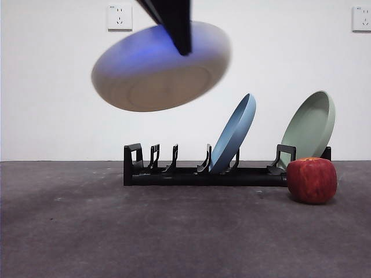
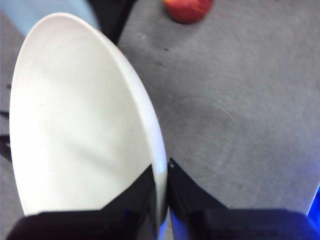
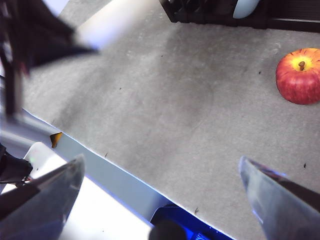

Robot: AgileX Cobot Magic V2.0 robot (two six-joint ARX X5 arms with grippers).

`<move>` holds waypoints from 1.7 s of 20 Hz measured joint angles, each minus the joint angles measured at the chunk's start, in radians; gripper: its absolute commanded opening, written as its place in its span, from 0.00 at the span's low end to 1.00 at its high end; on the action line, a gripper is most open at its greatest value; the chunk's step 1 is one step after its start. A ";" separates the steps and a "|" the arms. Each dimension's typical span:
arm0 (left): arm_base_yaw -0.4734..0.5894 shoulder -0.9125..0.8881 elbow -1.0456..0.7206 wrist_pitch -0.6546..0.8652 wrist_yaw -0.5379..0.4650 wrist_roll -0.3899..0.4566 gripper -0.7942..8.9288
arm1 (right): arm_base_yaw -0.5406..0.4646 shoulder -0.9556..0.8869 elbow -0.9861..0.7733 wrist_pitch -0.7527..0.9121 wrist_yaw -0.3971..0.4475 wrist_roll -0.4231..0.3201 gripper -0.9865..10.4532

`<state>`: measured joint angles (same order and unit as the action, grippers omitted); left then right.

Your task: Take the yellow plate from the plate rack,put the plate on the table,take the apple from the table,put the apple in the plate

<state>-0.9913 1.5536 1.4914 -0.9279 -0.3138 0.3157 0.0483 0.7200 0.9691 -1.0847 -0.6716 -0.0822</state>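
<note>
Left gripper is clamped on the rim of the yellow plate, one jaw on each face of the rim, and holds it tilted in the air, clear of the plate rack and well above the table. On the rack, the slots at the end under the lifted plate stand vacant; a blue plate leans in the middle slots and a green plate leans at the far end. An apple rests on the table just in front of that far end, apart from both grippers. Right gripper waits with its jaws spread wide over bare table near the table edge, holding nothing. Risks from here: the grip covers only a short stretch of rim, so a fast swing or abrupt stop could let the plate pivot or slip out. Releasing while the plate is tilted could let it roll or clatter. Setting it down too near the rack could knock the blue plate.
</note>
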 measured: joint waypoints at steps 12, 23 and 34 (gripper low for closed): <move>-0.220 0.195 -0.344 0.376 -0.226 0.018 0.08 | 0.000 0.000 0.000 0.000 -0.001 0.016 0.69; -0.227 0.290 -0.346 0.443 -0.176 -0.056 0.32 | 0.000 0.000 0.000 0.000 -0.001 0.016 0.69; -0.229 0.204 -0.277 0.338 -0.147 -0.101 0.51 | 0.000 0.002 0.000 0.000 0.003 0.016 0.69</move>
<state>-1.2205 1.7580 1.2140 -0.5903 -0.4610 0.2146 0.0483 0.7219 0.9691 -1.0847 -0.6685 -0.0666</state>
